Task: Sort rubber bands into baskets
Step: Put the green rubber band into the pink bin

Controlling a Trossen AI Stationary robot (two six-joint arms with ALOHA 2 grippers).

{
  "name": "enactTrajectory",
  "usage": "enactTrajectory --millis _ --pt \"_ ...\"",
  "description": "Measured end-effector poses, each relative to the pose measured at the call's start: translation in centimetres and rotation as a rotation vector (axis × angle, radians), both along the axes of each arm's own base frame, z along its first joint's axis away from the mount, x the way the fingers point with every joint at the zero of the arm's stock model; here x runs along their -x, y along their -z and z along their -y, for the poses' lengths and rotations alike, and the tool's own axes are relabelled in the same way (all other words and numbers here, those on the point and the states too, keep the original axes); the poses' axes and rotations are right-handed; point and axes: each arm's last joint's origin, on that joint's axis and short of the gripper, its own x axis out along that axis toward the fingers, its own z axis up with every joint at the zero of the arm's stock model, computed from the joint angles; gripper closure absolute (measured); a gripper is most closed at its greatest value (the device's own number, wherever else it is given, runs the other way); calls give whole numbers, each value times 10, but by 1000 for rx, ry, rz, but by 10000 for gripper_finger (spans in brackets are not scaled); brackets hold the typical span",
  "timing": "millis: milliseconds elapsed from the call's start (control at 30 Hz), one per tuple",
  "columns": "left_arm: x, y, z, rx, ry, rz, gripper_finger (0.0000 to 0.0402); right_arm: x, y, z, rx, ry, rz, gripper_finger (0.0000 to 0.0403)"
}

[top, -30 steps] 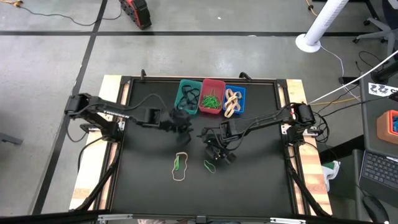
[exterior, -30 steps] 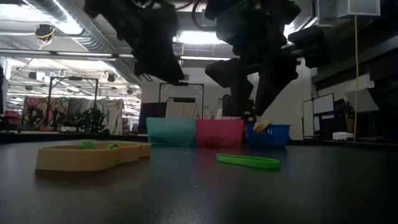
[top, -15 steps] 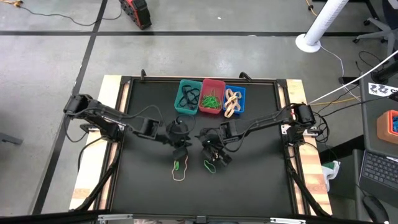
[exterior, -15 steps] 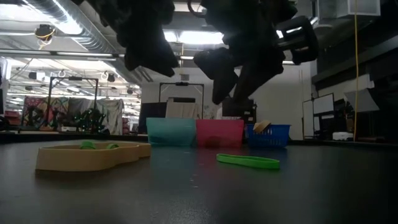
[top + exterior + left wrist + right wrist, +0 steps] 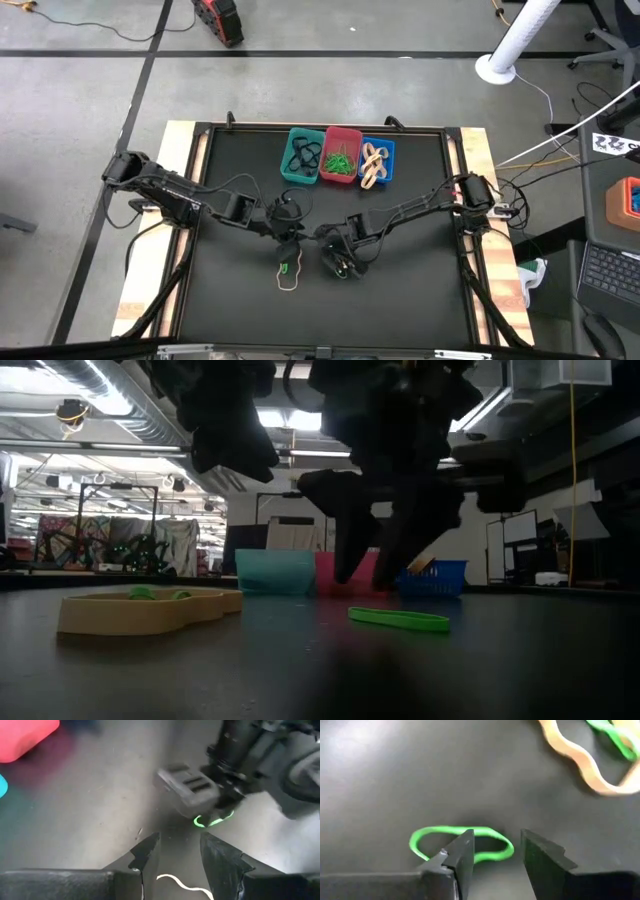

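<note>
Two rubber bands lie together flat on the black table: a tan one (image 5: 290, 277) with a green one (image 5: 283, 266) lying across its far part. A second green band (image 5: 461, 843) lies flat to their right. My right gripper (image 5: 341, 264) hangs open just over this band, fingers slanting down; no touch shows. My left gripper (image 5: 288, 236) hovers open above the table, just beyond the tan band's far end. At the far edge stand the teal basket (image 5: 302, 156), the red basket (image 5: 341, 155) and the blue basket (image 5: 376, 164).
The teal basket holds black bands, the red one green bands, the blue one tan bands. The two arms' hands stand close together at mid-table. Wooden side rails (image 5: 180, 200) border the table. Bare table lies toward the near edge.
My left gripper has swung from in front of the teal basket toward the near edge, ending over the tan band's far end. My right gripper has sunk toward the lone green band and shifted slightly left. Neither gripper's finger gap has changed. The bands have not moved.
</note>
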Motion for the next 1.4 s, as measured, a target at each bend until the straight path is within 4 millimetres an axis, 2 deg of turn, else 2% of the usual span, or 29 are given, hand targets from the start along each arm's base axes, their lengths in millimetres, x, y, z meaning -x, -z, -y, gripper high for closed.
enactTrajectory --millis 167,267,333,667,933,1267,1400 --pt "0 0 0 14 -16 1 266 -2 5 4 120 64 12 242" --pt "0 0 0 15 -18 1 266 -2 13 4 136 61 -13 242" --pt "0 0 0 16 -19 1 266 -2 18 4 129 49 -32 242" --pt "0 0 0 15 -20 1 266 -2 16 4 151 46 -24 242" --pt "0 0 0 15 -20 1 266 -1 17 2 81 0 -38 242" --pt "0 0 0 15 -20 1 266 -1 17 1 84 -44 -27 242" --pt "0 0 0 15 -19 0 266 -2 21 1 80 -48 -36 258"
